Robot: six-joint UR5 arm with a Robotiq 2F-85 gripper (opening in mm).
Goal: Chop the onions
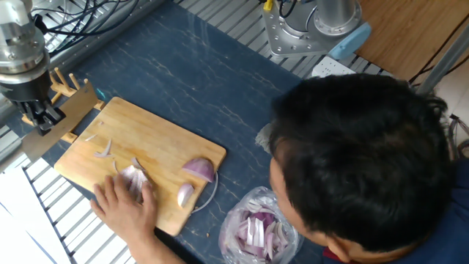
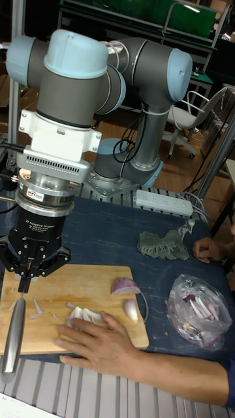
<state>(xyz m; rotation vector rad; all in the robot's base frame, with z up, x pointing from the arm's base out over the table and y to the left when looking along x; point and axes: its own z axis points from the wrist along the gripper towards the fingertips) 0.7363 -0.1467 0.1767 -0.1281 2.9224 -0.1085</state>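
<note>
On the wooden cutting board (image 1: 157, 143) lie a large red onion wedge (image 1: 199, 169), a smaller wedge (image 1: 185, 194), thin slivers (image 1: 102, 150) and a pile of cut pieces (image 1: 133, 176). A person's hand (image 1: 128, 209) rests on that pile. My gripper (image 1: 45, 117) hovers off the board's far left corner, shut on a knife (image 2: 14, 333) that hangs blade-down beside the board's left end. The tall view shows the gripper (image 2: 23, 279), both wedges (image 2: 124, 285) (image 2: 131, 309), the pile (image 2: 85, 315) and the hand (image 2: 98, 343).
A person's head (image 1: 366, 161) fills the right side and hides most of the grey-green cloth (image 2: 163, 245). A clear bag of onion slices (image 1: 256, 231) sits right of the board. A white power strip (image 2: 163, 202) and the arm's base (image 1: 293, 29) stand behind.
</note>
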